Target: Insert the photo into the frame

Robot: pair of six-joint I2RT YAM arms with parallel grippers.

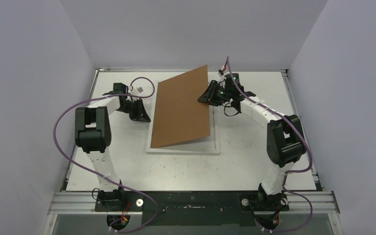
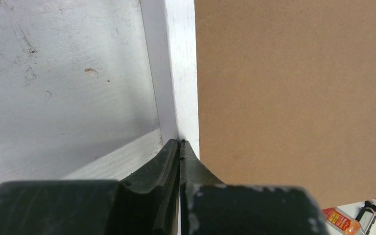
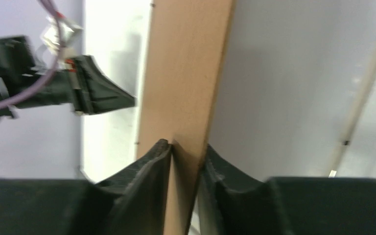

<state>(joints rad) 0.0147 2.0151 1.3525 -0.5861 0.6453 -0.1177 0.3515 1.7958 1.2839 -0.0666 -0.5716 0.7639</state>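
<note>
The white frame (image 1: 216, 143) lies flat mid-table, its white edge (image 2: 182, 73) close in the left wrist view. A plain brown backing board (image 1: 181, 107) leans over it, far-right side raised, near-left corner down on the frame. My right gripper (image 1: 205, 97) is at the board's raised right edge. Its fingers (image 3: 186, 147) stand a little apart, open, with the board's edge (image 3: 188, 73) between them and one finger touching it. My left gripper (image 1: 144, 117) is shut with nothing in it, tips (image 2: 181, 142) against the frame's left edge. The photo is hidden from view.
The white table (image 1: 127, 166) is enclosed by pale walls at the back and both sides. The left arm's purple cable (image 1: 144, 85) loops above the frame's far-left corner. My left gripper (image 3: 132, 102) also shows beyond the board in the right wrist view.
</note>
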